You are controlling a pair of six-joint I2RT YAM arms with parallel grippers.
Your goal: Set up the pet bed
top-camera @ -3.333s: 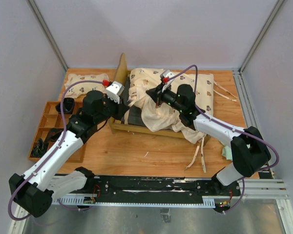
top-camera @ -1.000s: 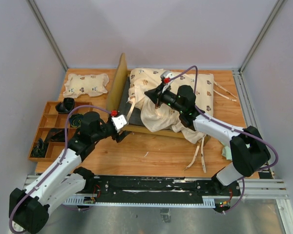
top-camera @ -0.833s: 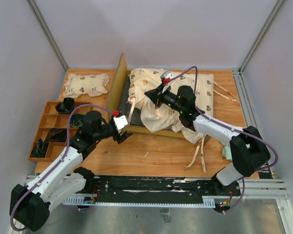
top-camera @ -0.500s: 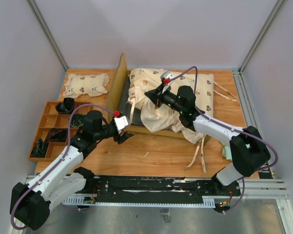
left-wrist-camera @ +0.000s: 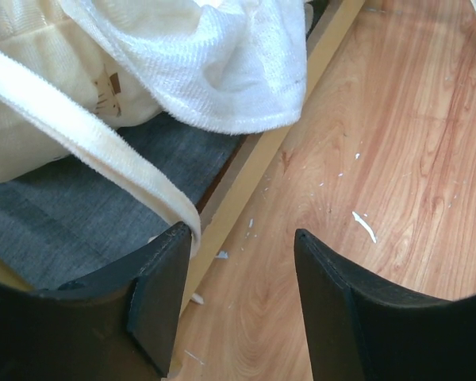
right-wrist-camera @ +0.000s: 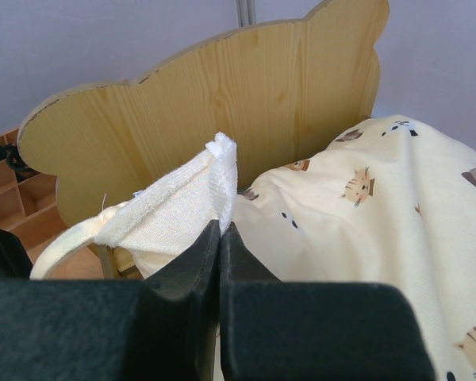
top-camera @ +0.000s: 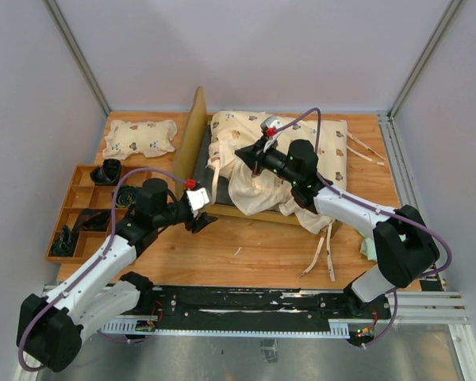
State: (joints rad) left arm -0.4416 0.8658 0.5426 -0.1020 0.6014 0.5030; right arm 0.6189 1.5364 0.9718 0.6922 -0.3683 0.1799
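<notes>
Pet bed (top-camera: 226, 209) sits mid-table toward the far side, headboard (top-camera: 192, 131) upright at its left end. Bedding is heaped over the frame. A printed quilt (top-camera: 325, 143) is spread toward the right, and a cream cloth (top-camera: 254, 194) spills over the near rail.

Right gripper (top-camera: 250, 163) hangs above the bed, jaws together and clamped on an edge of that cream cloth, holding it lifted. The wrist view shows the towelling pinched between the fingers, headboard just behind.

Left gripper (top-camera: 202, 213) is low at the bed's near-left corner. Jaws apart, nothing between them but the near rail (left-wrist-camera: 254, 159) and bare table (top-camera: 254, 246). A cream strap (left-wrist-camera: 87, 143) lies against one finger, over the grey base (left-wrist-camera: 63, 198). Can't tell if it is caught or just resting there.

A small pillow (top-camera: 139, 136) lies far left, off the bed. Wooden tray (top-camera: 71, 214) at the left edge.

Step, my read: sorting out the bedding, right arm keeping the cloth up so the base is reachable. Early to middle of the job, nothing laid flat yet.

Next probably needs the left jaws to take the strap or a cloth corner, then both arms spread it flat. Risk: tugging the rail drags the whole light frame.
</notes>
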